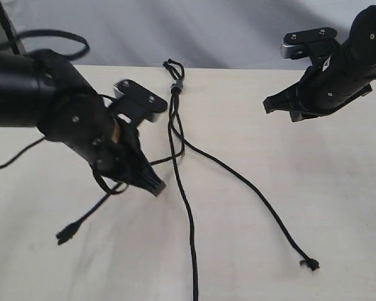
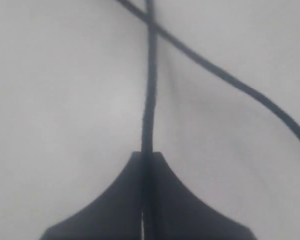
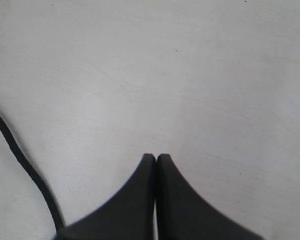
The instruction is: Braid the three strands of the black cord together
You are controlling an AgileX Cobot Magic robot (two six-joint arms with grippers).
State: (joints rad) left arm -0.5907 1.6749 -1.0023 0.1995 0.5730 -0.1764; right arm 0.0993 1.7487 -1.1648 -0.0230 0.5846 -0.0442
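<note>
Black cord (image 1: 175, 88) lies fanned on pale tabletop (image 1: 326, 188). Left pincer (image 2: 146, 154) clamped tight on left strand (image 2: 149, 100). Right pincer (image 3: 156, 156) closed, empty, well apart. Pull held strand out left, away from middle strand (image 1: 192, 251), low, lightly taut; don't drag the joined end.

Left gripper (image 1: 153, 184) clamped tight — right gripper (image 1: 267, 105) closed.

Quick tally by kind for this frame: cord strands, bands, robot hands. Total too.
Black strands: 3 (left strand, middle strand, right strand)
Grey band: 1
Robot hands: 2 (left hand, right hand)
Total: 6
</note>
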